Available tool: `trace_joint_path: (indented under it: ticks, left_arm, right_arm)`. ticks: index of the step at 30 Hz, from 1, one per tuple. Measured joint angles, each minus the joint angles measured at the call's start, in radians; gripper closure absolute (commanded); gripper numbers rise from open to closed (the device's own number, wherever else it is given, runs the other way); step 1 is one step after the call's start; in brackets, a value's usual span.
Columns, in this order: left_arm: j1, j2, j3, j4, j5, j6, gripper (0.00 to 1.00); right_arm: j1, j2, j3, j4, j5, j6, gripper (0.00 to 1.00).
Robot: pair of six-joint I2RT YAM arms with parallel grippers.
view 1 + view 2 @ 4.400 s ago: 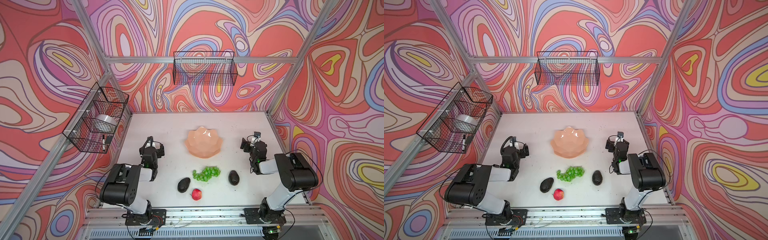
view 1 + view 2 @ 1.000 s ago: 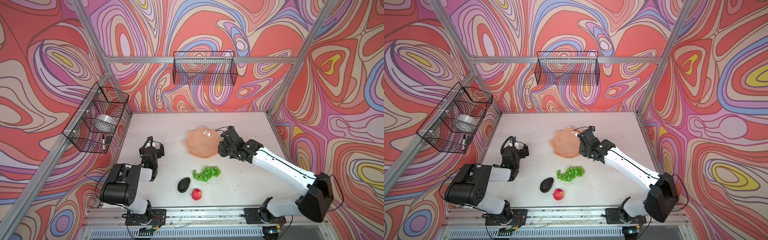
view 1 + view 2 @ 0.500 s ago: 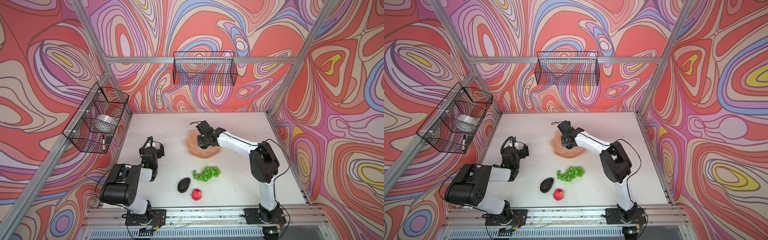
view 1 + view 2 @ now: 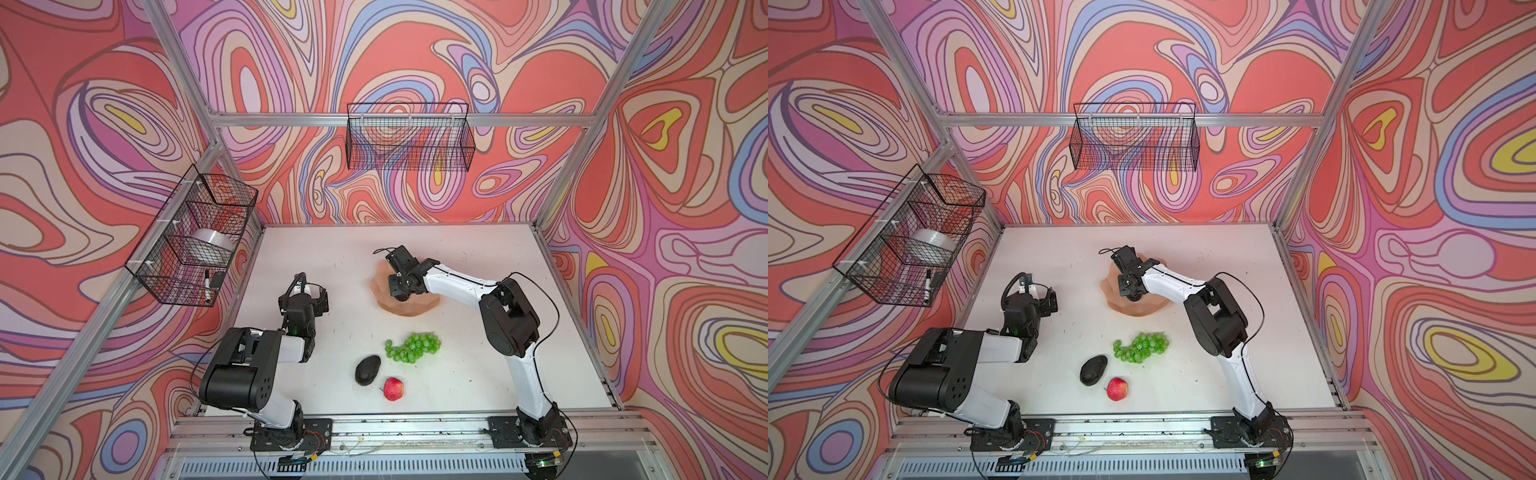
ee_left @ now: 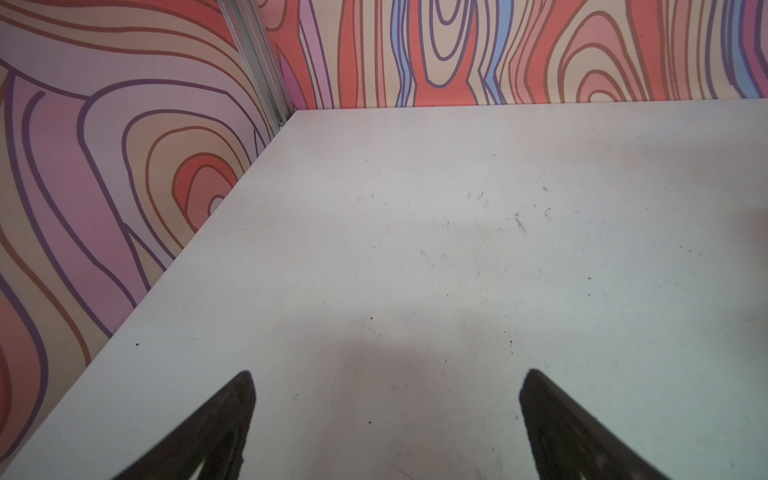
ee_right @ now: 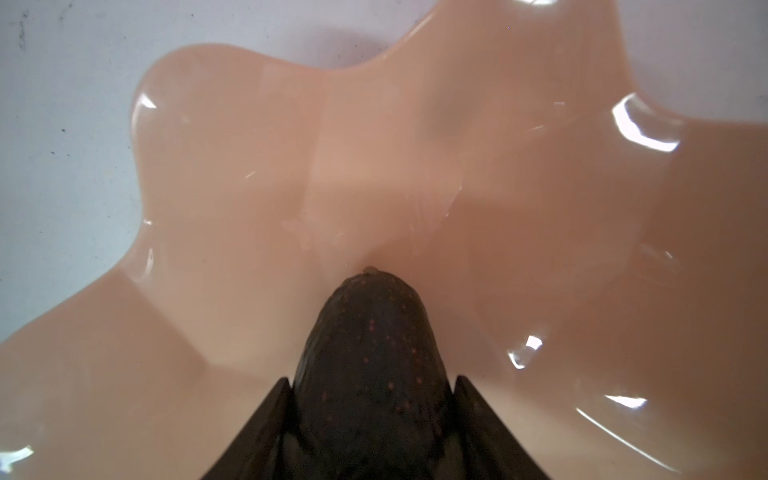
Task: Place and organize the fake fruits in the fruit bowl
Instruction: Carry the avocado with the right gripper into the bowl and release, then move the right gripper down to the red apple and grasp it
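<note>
**Right gripper holds 1 avocado inside the fruit bowl**

The fruit bowl [image 4: 379,291] sits mid-desk, a little toward the far edge. Bare desk [image 4: 478,365] surrounds it: a wide strip to the right edge, another to the far edge, and a gap in front before the loose fruit.

The right gripper [image 6: 372,380] reaches over the bowl from the right and pinches 1 dark avocado [image 6: 370,332] inside the scalloped rim. The avocado's long axis runs in line with the fingers. Its narrow stem end points past the fingertips at the bowl's floor; whether it touches cannot be told.

3 fruits lie near the middle of the front edge. They are the grapes [image 4: 413,348], a second avocado [image 4: 367,369] just front-left of them, and the apple [image 4: 393,388], closest to that edge. The second avocado's long axis slants from front-left toward far-right.

The left gripper [image 5: 388,374] is spread with nothing between its fingers and faces the far-left corner.

Seconds earlier the held avocado lay right of the grapes, and the right arm was folded by the right edge. The left arm and the other fruit have not moved.
</note>
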Motion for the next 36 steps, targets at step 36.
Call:
trace_joint_path:
  ticks: [36]
  left_arm:
    - [0.000,0.000,0.000,0.000,0.000,0.000,0.00]
  right_arm:
    - [0.474,-0.686,-0.509,-0.210,0.159,0.251,0.14]
